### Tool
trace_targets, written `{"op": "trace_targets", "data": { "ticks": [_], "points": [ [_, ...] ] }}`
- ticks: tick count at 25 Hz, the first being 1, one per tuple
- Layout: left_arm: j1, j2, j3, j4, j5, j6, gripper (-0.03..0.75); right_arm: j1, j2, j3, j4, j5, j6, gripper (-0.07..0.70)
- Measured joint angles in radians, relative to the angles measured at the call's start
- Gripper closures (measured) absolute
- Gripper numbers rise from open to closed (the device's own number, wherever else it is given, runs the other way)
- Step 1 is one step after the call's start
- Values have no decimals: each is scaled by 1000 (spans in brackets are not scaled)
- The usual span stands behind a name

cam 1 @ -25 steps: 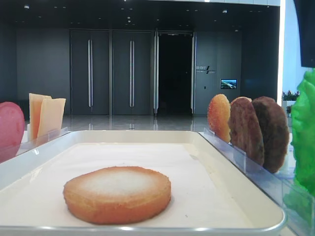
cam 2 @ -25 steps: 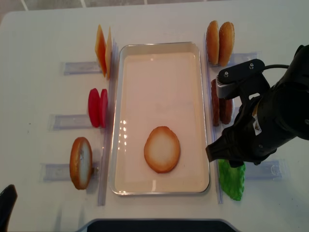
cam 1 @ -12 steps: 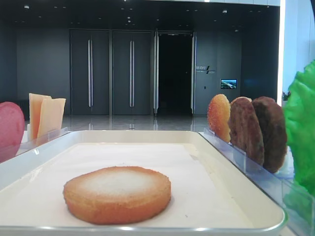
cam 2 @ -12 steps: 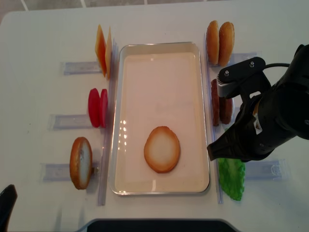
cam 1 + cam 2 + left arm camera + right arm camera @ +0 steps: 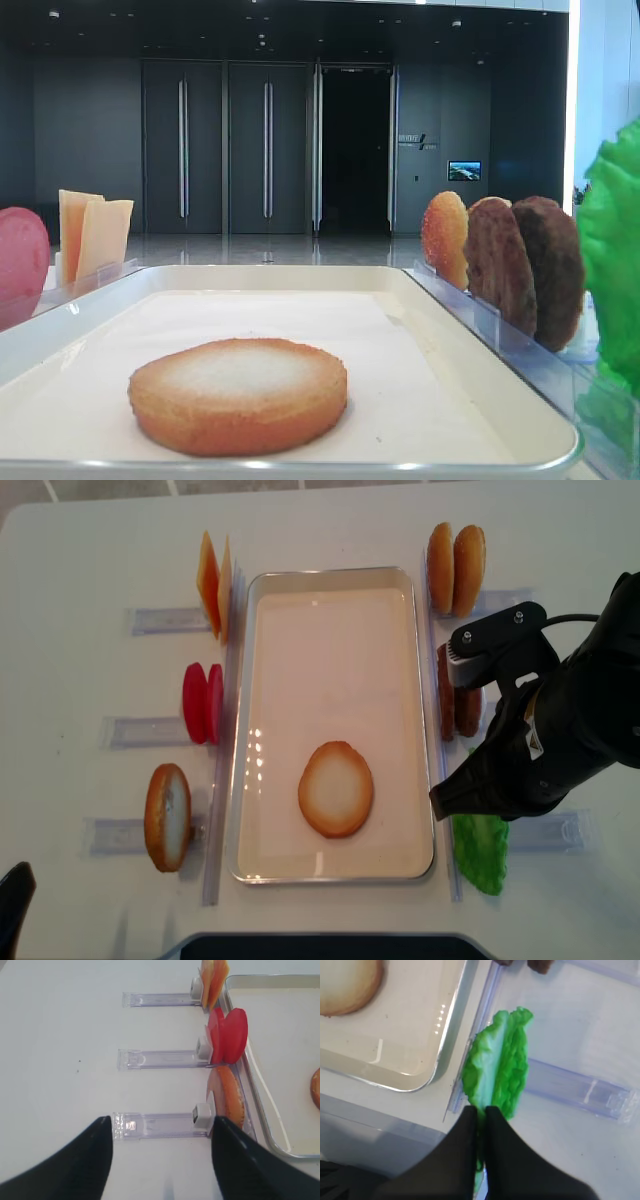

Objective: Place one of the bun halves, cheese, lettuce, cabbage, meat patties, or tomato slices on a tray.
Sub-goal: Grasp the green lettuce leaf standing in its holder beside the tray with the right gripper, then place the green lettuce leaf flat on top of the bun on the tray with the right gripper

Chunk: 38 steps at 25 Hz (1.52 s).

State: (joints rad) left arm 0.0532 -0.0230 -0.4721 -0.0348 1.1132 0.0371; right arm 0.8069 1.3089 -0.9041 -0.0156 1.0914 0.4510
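Observation:
A bright green lettuce [image 5: 497, 1067] leaf stands on edge over its clear holder, just outside the right rim of the white tray [image 5: 330, 650]. My right gripper [image 5: 481, 1110] is shut on the leaf's near edge. From above, the black right arm hides only the top of the lettuce [image 5: 480, 852]. One bun half [image 5: 336, 789] lies flat on the tray, pale face up. Over the table, left of the tray, my left gripper [image 5: 161, 1121] is open and empty. It faces another bun half [image 5: 227, 1097] upright in a holder.
Clear holders line both long sides of the tray. On the left stand cheese [image 5: 213, 584] and tomato slices [image 5: 203, 702]. Two bun halves [image 5: 455, 568] and meat patties [image 5: 457, 695] stand on the right. A dark edge [image 5: 320, 948] runs along the table's front.
My right gripper's jaws have shut on the lettuce. The leaf has shifted a little at the right edge of the low view. The left arm has not moved.

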Motion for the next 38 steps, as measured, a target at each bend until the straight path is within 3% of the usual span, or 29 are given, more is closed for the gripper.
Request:
{"op": "trace_targets", "data": {
  "ticks": [11, 18, 21, 26, 33, 38],
  "points": [
    [0, 0, 0, 0, 0, 0, 244, 0, -74, -166, 37, 122, -42, 595],
    [0, 0, 0, 0, 0, 0, 244, 0, -107, -192, 42, 131, -49, 595],
    [0, 0, 0, 0, 0, 0, 244, -10, -107, -192, 93, 107, -72, 595],
    [0, 0, 0, 0, 0, 0, 244, -106, -105, -174, 319, 6, -206, 595],
    [0, 0, 0, 0, 0, 0, 244, -266, -103, -20, 798, -140, -539, 595],
    [0, 0, 0, 0, 0, 0, 244, -300, -90, 75, 1135, -209, -789, 595]
  ]
}}
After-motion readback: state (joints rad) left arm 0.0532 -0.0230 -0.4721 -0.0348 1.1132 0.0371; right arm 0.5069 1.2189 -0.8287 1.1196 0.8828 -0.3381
